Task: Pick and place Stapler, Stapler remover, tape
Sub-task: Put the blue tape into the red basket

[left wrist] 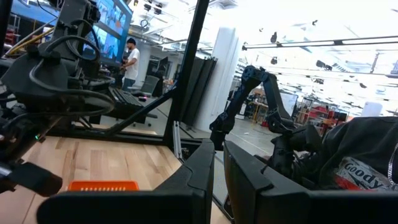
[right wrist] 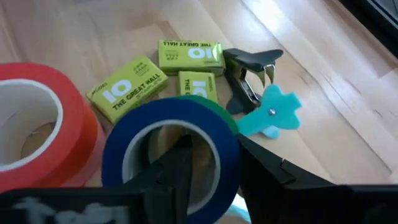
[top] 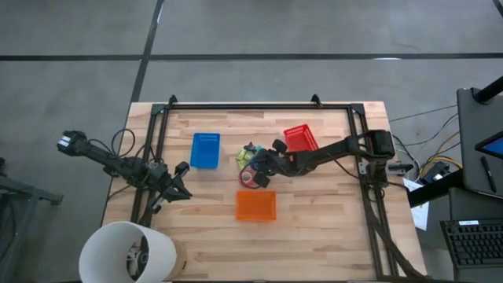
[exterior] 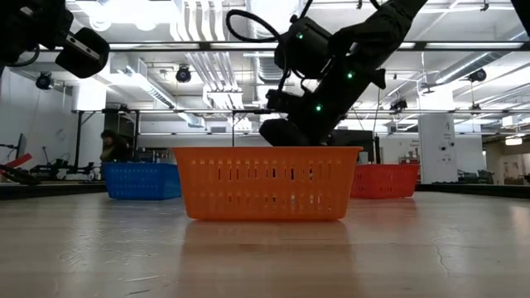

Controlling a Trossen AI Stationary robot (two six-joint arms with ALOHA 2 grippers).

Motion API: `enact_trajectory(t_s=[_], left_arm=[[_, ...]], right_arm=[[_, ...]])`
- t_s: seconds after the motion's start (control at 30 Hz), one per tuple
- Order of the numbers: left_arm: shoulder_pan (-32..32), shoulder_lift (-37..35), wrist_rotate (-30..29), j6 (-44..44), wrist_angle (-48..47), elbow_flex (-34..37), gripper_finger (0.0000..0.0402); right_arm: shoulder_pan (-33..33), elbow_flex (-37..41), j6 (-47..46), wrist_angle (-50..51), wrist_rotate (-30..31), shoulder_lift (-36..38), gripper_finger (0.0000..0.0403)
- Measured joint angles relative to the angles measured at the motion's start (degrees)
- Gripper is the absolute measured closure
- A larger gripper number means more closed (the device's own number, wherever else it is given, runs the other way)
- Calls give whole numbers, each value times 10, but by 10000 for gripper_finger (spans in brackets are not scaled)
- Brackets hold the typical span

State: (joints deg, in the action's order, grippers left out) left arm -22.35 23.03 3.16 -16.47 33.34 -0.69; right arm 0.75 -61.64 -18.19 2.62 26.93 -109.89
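In the right wrist view a blue tape roll (right wrist: pixel 171 155) sits between my right gripper's fingers (right wrist: pixel 214 177), partly over a green roll (right wrist: pixel 229 119). A red roll (right wrist: pixel 43 134) lies flat beside it. Beyond lie three yellow-green staple boxes (right wrist: pixel 186 59) and a black staple remover beside a teal tool. From above, the right gripper (top: pixel 259 165) is over this pile (top: pixel 248 157), between the bins. I cannot make out a stapler. My left gripper (top: pixel 179 182), shut, hovers at the table's left, touching nothing. My right gripper has the blue tape roll by its wall (right wrist: pixel 217 155), on its right side in the right wrist view. One finger (right wrist: pixel 177 171) is inside the open centre and the other (right wrist: pixel 273 171) is outside. The fingers slant down from the table's right. Whether the roll is lifted clear of the green roll, I cannot tell.
An orange bin (top: pixel 256 206) stands nearest the table's near edge, a blue bin (top: pixel 205 149) to the left and a red bin (top: pixel 300 137) to the right of the pile. A dark frame (top: pixel 251 105) rims the table. A white round tub (top: pixel 126 251) sits at the near left corner.
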Motion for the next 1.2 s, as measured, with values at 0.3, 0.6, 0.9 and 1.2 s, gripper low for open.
enact_trajectory(t_s=[0.3, 0.6, 0.9, 1.2], left_arm=[[0, 0, 0, 0, 0, 0, 362], [0, 0, 0, 0, 0, 0, 362], [0, 0, 0, 0, 0, 0, 362], [0, 0, 0, 0, 0, 0, 362]], right_arm=[[0, -27, 28, 5, -4, -9, 344], [0, -32, 36, 21, -5, 27, 345], [15, -36, 6, 110, 1, 63, 344], [60, -19, -47, 265, 40, 125, 344]])
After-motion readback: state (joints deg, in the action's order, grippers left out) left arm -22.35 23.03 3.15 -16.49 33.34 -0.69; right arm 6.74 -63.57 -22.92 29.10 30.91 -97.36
